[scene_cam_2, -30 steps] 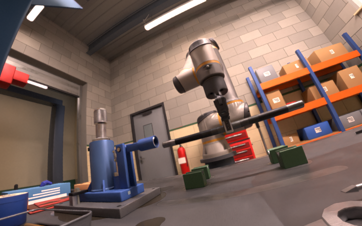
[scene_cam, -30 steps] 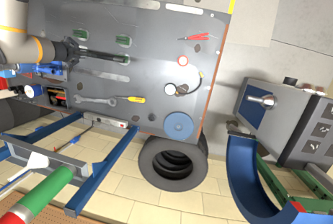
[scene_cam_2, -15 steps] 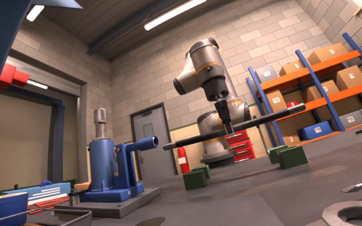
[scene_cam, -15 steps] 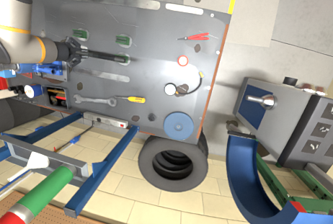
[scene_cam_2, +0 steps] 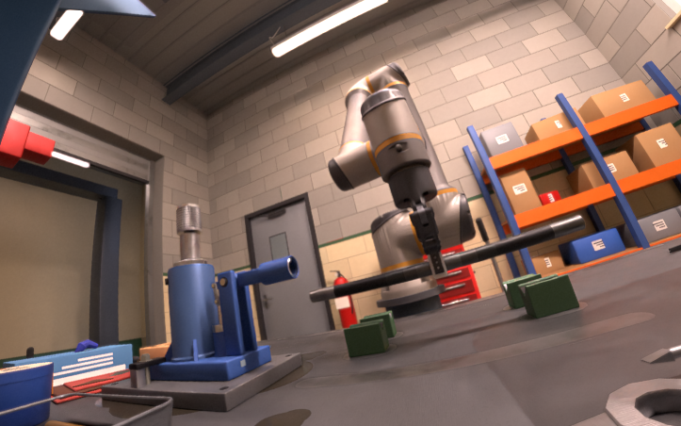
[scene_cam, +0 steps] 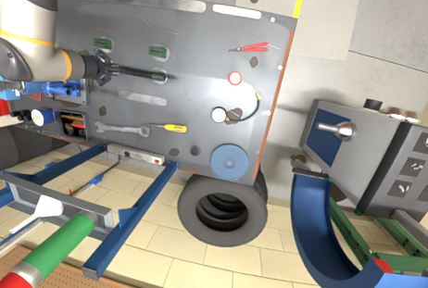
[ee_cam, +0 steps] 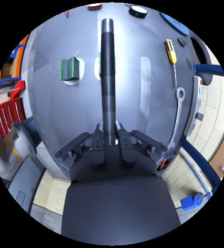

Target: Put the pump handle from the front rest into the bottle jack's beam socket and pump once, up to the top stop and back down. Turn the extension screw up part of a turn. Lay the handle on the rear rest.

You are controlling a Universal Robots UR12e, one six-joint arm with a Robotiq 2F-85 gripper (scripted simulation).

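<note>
I hold the pump handle (scene_cam_2: 446, 259) (ee_cam: 107, 78) (scene_cam: 139, 72), a long dark bar with a steel tip, in my closed gripper (scene_cam_2: 435, 262) (ee_cam: 109, 136) (scene_cam: 105, 67). The bar hangs in the air above the bench, tilted, its lower end pointing toward the jack. The blue bottle jack (scene_cam_2: 199, 312) stands at the bench's left end. Its beam socket (scene_cam_2: 271, 270) is a blue tube angled up toward the handle's lower end, with clear air between them. The knurled extension screw (scene_cam_2: 189, 220) tops the jack. Green rest blocks (scene_cam_2: 369, 335) (scene_cam_2: 544, 294) (ee_cam: 70, 68) sit on the bench below the handle.
The front rest's green blocks lie directly under the bar. A wrench (scene_cam: 121, 129) (ee_cam: 177, 115), a yellow screwdriver (scene_cam: 172, 128) (ee_cam: 170, 50), red pliers (scene_cam: 252, 47) and a blue disc (scene_cam: 229, 162) lie on the bench. A tyre (scene_cam: 223, 208) sits on the floor beside it.
</note>
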